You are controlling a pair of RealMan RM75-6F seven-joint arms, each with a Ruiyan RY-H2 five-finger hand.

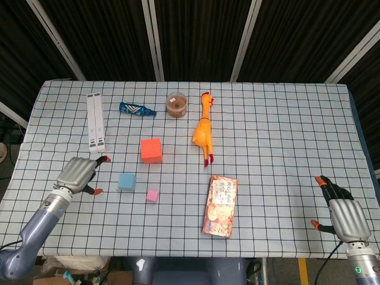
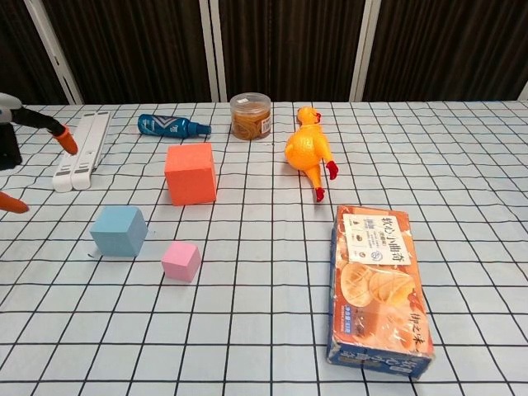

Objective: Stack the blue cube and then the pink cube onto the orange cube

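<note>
The orange cube stands left of the table's middle. In front of it and to its left sits the blue cube. The small pink cube lies just right of the blue one, nearer the front. My left hand hovers open a short way left of the blue cube, fingers apart and holding nothing. My right hand stays open near the table's front right corner, far from the cubes.
A rubber chicken and a snack box lie right of the cubes. At the back are a small jar, a blue bottle and a white folded stand.
</note>
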